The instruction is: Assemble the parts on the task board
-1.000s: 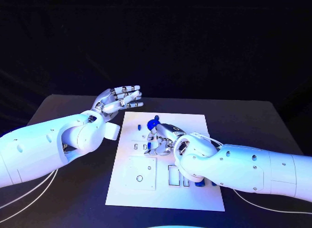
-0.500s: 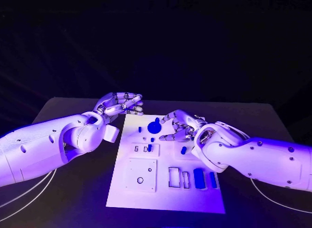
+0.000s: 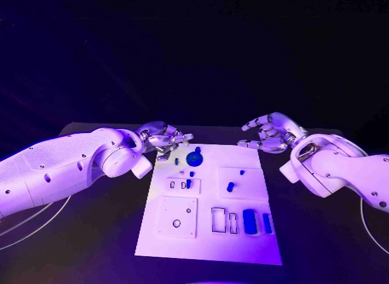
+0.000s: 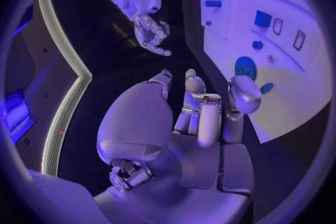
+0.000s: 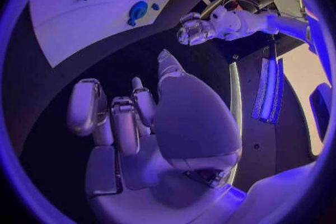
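Note:
The white task board (image 3: 173, 239) lies in the middle of the table. A round blue part (image 3: 194, 158) stands near its far edge, with small blue parts (image 3: 230, 187) at mid-board and two blue bars (image 3: 248, 220) near the front right. My left hand (image 3: 164, 140) hovers at the board's far left corner with bent fingers, holding nothing; its fingertips (image 4: 245, 92) are close to the round blue part (image 4: 246, 66) and a small blue piece (image 4: 266, 88). My right hand (image 3: 267, 133) hangs beyond the far right corner, fingers loosely curled and apart, holding nothing.
White recessed blocks with slots (image 3: 176, 217) sit on the board's left half. Bare black table (image 3: 331, 236) runs round the board on all sides. The left wrist view shows the right hand (image 4: 150, 31) off the board; the right wrist view shows the left hand (image 5: 192, 31) past the board (image 5: 70, 22).
My right hand has lifted off the middle of the board and drawn back past its far right corner, uncovering the small blue parts. My left hand has curled and moved toward the round part.

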Available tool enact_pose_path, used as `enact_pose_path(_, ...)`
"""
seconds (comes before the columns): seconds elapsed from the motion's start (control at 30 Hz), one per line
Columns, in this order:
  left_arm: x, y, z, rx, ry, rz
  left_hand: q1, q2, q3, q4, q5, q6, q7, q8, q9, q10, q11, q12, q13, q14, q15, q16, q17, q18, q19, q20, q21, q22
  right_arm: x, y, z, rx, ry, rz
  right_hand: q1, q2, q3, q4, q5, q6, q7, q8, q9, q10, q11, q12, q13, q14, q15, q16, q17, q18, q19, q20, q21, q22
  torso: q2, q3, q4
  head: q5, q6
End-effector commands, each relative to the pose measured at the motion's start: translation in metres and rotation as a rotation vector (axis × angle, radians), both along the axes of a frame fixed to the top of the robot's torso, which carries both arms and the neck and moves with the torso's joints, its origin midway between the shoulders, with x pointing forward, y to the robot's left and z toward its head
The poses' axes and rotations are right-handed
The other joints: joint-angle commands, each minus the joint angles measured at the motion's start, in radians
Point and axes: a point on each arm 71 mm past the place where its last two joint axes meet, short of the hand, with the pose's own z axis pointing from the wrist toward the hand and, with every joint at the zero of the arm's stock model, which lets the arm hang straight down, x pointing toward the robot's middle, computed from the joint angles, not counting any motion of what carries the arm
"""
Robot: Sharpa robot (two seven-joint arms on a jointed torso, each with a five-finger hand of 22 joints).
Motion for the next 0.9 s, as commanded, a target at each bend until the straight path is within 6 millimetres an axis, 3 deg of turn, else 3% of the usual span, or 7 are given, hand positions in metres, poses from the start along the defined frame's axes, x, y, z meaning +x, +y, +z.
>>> enact_pose_path(0.03,-0.003,-0.003,-0.013,0.353,0.089,-0.1,-0.068,0.011,-0.019,-0.001,-0.003,0.008,-0.01,0.013,0.011,0.049,-0.007,0.06,0.083,0.08,-0.008,0.018,0.194,-0.02,0.027,-0.007,0.049,0.073,0.005,-0.017,-0.003,0.095,0.092,-0.069,-0.017,0.012,-0.003,-0.001,0.029,0.007,0.0,0.004,-0.004,-0.001,-0.002,0.001,-0.002,0.079,0.002,-0.008,0.167,0.01,-0.003,-0.004,-0.009,-0.003,-0.004,0.0043,-0.0002,0.001,-0.004)
enact_pose_path(0.1,-0.003,-0.007,-0.013,0.431,0.088,-0.125,-0.087,0.019,-0.028,-0.001,-0.003,0.016,-0.016,0.019,0.016,0.075,-0.013,0.082,0.12,0.092,-0.014,0.027,0.226,-0.028,0.047,-0.011,0.074,0.117,0.006,-0.025,-0.003,0.098,0.105,-0.094,-0.017,0.013,-0.003,-0.002,0.031,0.007,0.0,0.004,-0.005,-0.001,-0.002,0.001,-0.002,0.079,0.002,-0.008,0.166,0.01,-0.003,-0.004,-0.009,-0.003,-0.004,0.0045,-0.001,0.002,-0.006)
enact_pose_path(0.2,-0.003,-0.014,-0.015,0.534,0.088,-0.16,-0.057,0.018,-0.019,-0.004,-0.003,0.003,-0.017,0.005,0.015,0.056,-0.016,0.057,0.079,0.084,-0.019,0.019,0.201,-0.02,0.031,-0.017,0.057,0.081,0.008,-0.033,-0.003,0.101,0.115,-0.118,-0.014,0.013,-0.004,-0.003,0.034,0.008,0.0,0.004,-0.005,0.0,-0.003,0.002,-0.001,0.078,0.002,-0.009,0.164,0.01,-0.003,-0.004,-0.009,-0.003,-0.003,0.0035,-0.0006,0.002,-0.009)
enact_pose_path(0.3,-0.003,-0.022,-0.016,0.618,0.095,-0.198,-0.038,0.014,-0.012,-0.003,-0.002,-0.011,-0.011,-0.017,0.014,-0.027,-0.012,-0.039,-0.059,0.058,-0.02,-0.012,0.122,-0.004,0.006,-0.022,0.0,-0.019,0.009,-0.038,-0.003,0.102,0.12,-0.131,-0.012,0.014,-0.004,-0.004,0.036,0.008,-0.001,0.005,-0.005,0.0,-0.003,0.003,-0.001,0.078,0.002,-0.009,0.164,0.01,-0.003,-0.004,-0.009,-0.003,-0.004,0.0039,0.0,0.004,-0.011)
enact_pose_path(0.47,-0.004,-0.033,-0.018,0.703,0.116,-0.25,0.015,0.015,0.027,-0.006,-0.002,-0.024,-0.005,-0.044,0.014,-0.057,-0.009,-0.089,-0.113,0.063,-0.019,-0.016,0.13,-0.008,0.048,-0.024,-0.012,-0.019,0.01,-0.04,-0.003,0.103,0.123,-0.139,-0.01,0.015,-0.003,-0.004,0.039,0.01,-0.001,0.005,-0.005,0.001,-0.003,0.003,-0.001,0.078,0.002,-0.01,0.162,0.01,-0.003,-0.004,-0.01,-0.003,-0.003,0.0028,-0.0001,0.004,-0.013)
enact_pose_path(0.6,-0.004,-0.04,-0.02,0.748,0.131,-0.27,0.039,0.013,0.055,-0.005,-0.003,-0.02,-0.006,-0.051,0.015,-0.029,-0.009,-0.067,-0.074,0.075,-0.02,-0.002,0.165,-0.015,0.072,-0.025,0.003,0.015,0.01,-0.041,-0.003,0.101,0.126,-0.142,-0.009,0.015,-0.003,-0.004,0.04,0.01,-0.001,0.006,-0.005,0.002,-0.003,0.004,0.0,0.078,0.001,-0.01,0.161,0.01,-0.003,-0.005,-0.01,-0.003,-0.004,0.0017,-0.0003,0.005,-0.014)
enact_pose_path(0.9,-0.003,-0.045,-0.022,0.8,0.136,-0.272,-0.068,-0.013,0.038,-0.002,-0.004,0.006,-0.009,-0.046,0.032,0.033,-0.011,0.005,0.029,0.088,-0.02,0.014,0.206,-0.039,0.124,-0.024,0.075,0.146,0.011,-0.042,-0.003,0.096,0.13,-0.147,-0.007,0.016,-0.003,-0.005,0.042,0.011,-0.001,0.006,-0.006,0.001,-0.004,0.004,-0.001,0.078,0.001,-0.01,0.161,0.01,-0.003,-0.005,-0.011,-0.004,-0.003,0.0019,-0.0014,0.005,-0.018)
